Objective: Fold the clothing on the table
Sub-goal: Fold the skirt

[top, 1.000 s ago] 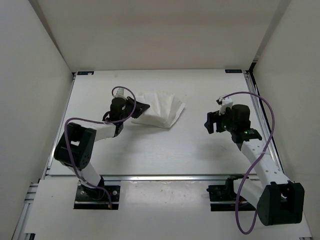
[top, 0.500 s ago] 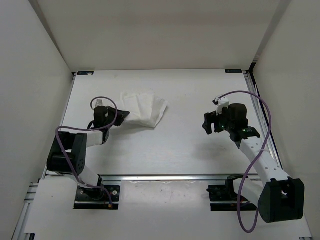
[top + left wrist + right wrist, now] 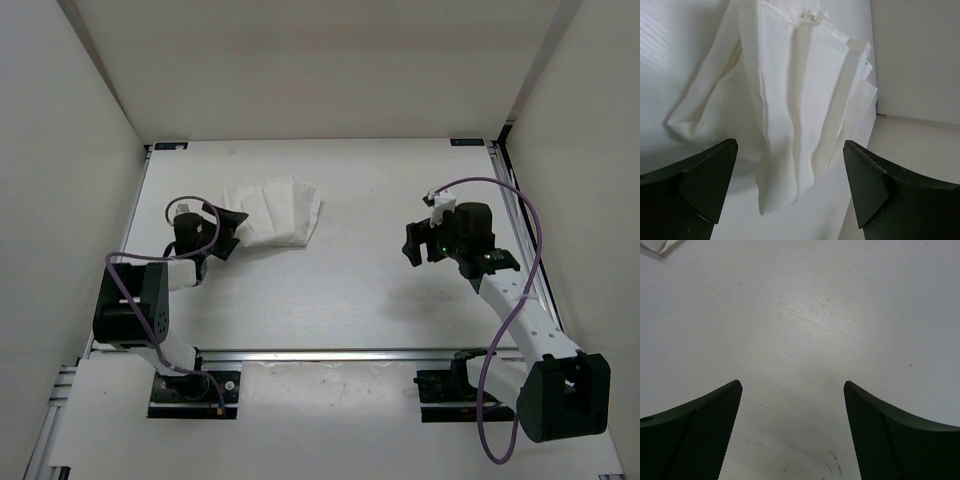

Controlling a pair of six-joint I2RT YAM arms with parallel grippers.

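The clothing [image 3: 275, 210] is a white folded bundle with several pleats, lying on the left half of the table [image 3: 350, 290]. My left gripper [image 3: 232, 232] sits low at the bundle's near-left edge, open, its jaws apart on either side of the cloth's hanging end. In the left wrist view the clothing [image 3: 800, 90] fans out ahead of the left gripper [image 3: 790, 145], and nothing is pinched. My right gripper [image 3: 412, 245] hovers open over bare table on the right side, far from the cloth. In its wrist view the right gripper [image 3: 792, 385] frames only tabletop, with a corner of the clothing [image 3: 657, 245] at the top left.
White walls close in the table on the left, back and right. A metal rail [image 3: 330, 353] runs along the near edge and another [image 3: 520, 220] along the right side. Purple cables [image 3: 535, 250] loop off both arms.
My left gripper pulled the clothing leftward across the table, then opened and let it go. The right gripper shifted slightly back and left, staying open.
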